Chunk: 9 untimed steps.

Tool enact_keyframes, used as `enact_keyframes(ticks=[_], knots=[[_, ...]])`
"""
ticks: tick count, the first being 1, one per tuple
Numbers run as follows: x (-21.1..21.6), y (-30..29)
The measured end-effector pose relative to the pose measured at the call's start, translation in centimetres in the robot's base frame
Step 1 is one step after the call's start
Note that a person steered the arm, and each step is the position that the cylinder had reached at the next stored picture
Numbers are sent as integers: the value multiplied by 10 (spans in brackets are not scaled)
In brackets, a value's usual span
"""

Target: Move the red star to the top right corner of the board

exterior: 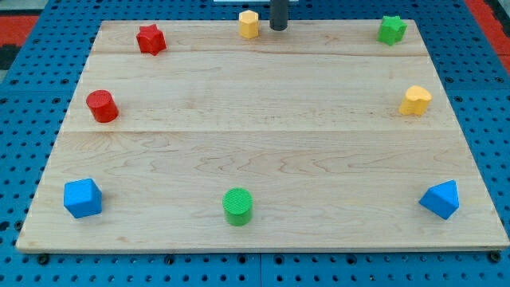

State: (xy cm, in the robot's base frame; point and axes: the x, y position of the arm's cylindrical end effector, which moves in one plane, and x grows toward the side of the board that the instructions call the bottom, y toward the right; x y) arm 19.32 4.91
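Observation:
The red star [151, 39] lies near the board's top left corner. My tip [278, 28] is at the top edge of the board, just right of the yellow hexagon [249, 24] and far to the right of the red star. The green star [391, 29] sits in the top right corner of the wooden board [263, 127].
A red cylinder [102, 106] is at the left edge. A yellow heart-like block [415, 100] is at the right edge. A blue cube [83, 198] is at the bottom left, a green cylinder [237, 206] at the bottom middle, a blue wedge [441, 199] at the bottom right.

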Motion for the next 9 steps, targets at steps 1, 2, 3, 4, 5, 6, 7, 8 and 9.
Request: enact_keyframes(ticks=[1,2,3,4,5,6,7,8,9], knots=[[-1,-15],[7,-63],[47,-69],[106,-21],[184,-33],[243,3],[257,-35],[285,-86],[282,-165]])
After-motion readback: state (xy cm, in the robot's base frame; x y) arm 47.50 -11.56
